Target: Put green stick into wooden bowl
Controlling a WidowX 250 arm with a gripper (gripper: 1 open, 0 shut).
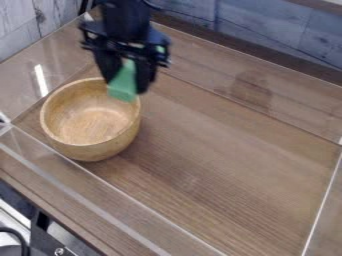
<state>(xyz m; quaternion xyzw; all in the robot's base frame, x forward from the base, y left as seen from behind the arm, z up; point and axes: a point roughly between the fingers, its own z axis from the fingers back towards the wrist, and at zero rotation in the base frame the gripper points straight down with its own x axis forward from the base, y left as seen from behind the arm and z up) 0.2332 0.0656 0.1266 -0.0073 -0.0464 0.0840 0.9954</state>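
Black gripper points down, its jaws clamped on the flat bright green stick, which hangs over the far right rim of the round light tan wooden bowl. Wood-grain tabletop lies open to the right, bounded by clear walls. Below-left, the bowl's hollow holds nothing.

I see a brown wood-grain tabletop, mostly bare to the right and front. Clear acrylic walls box it in, w/ glare along the front and left panels. Beyond the far edge there's a grey-blue patchy backdrop. Bottom left corner shows dark cables/hardware, too blurry to ID.
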